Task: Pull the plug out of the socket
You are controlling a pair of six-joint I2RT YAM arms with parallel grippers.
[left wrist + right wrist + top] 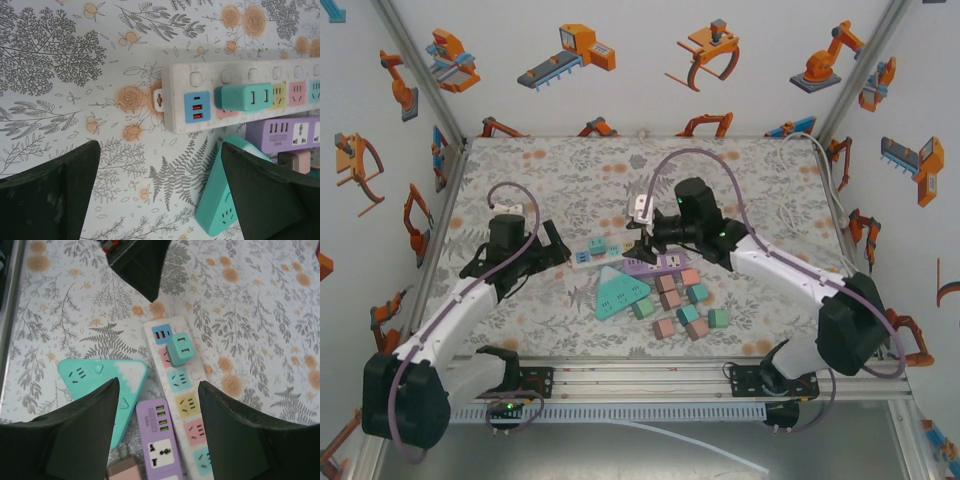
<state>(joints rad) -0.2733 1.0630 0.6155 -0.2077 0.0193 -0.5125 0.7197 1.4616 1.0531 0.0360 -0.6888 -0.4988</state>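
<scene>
**A:** Our right gripper [159, 385] is hovering empty, its fingers partly apart, over the white power strip [195, 372]. The teal plug [178, 349] is sitting just ahead, seated near the strip's far end.

**B:** So we're aiming to straddle the plug, squeeze its flat sides and lift straight out, with no twisting.

**A:** Beyond it, our left gripper [160, 145] is hanging wide and empty. We're thinking it should pin the strip's end down.
</scene>
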